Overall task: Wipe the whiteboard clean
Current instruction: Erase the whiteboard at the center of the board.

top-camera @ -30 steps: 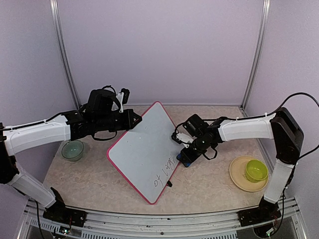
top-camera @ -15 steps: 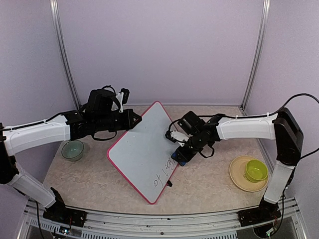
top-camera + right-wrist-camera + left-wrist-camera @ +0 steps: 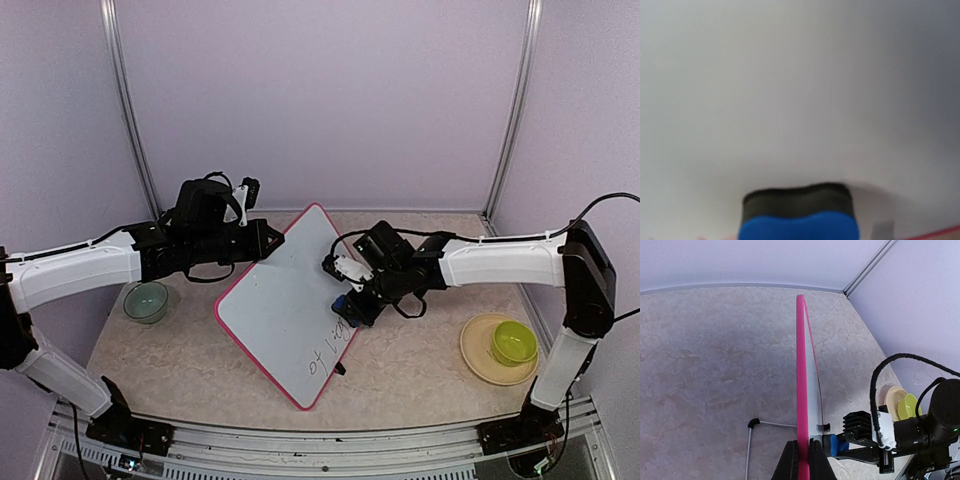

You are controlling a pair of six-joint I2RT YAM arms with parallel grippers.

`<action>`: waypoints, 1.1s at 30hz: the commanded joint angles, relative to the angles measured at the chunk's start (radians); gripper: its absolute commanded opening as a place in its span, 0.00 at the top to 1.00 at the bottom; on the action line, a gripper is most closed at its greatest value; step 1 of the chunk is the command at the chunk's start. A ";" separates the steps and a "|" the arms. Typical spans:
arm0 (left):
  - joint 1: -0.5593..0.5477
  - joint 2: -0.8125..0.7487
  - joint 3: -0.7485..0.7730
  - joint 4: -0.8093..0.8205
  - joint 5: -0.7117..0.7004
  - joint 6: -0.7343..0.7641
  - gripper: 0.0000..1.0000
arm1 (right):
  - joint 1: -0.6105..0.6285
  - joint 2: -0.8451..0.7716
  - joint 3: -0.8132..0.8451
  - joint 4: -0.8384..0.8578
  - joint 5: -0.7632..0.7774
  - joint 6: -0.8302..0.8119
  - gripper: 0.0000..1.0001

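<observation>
The whiteboard (image 3: 285, 300), white with a pink rim, stands tilted on the table with dark handwriting (image 3: 332, 356) near its lower right edge. My left gripper (image 3: 268, 243) is shut on the board's upper left rim; in the left wrist view its fingertips (image 3: 803, 460) pinch the pink edge (image 3: 801, 380). My right gripper (image 3: 352, 298) is shut on a blue eraser (image 3: 343, 308), which presses against the board face just above the writing. The right wrist view shows the eraser's black felt (image 3: 796, 199) flat on the white surface (image 3: 800, 90); the fingers are out of that frame.
A green glass bowl (image 3: 146, 301) sits at the left. A yellow plate (image 3: 482, 358) holding a lime bowl (image 3: 514, 342) sits at the right. The board's wire stand (image 3: 751, 440) rests on the table behind it. Walls and frame posts enclose the table.
My right arm has carried the eraser left and slightly up, from the board's right edge onto its face. The left gripper and the board have stayed still.
</observation>
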 commanded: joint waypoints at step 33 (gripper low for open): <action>-0.032 0.005 -0.026 -0.071 0.062 0.005 1.00 | 0.054 -0.005 -0.009 -0.004 0.020 -0.011 1.00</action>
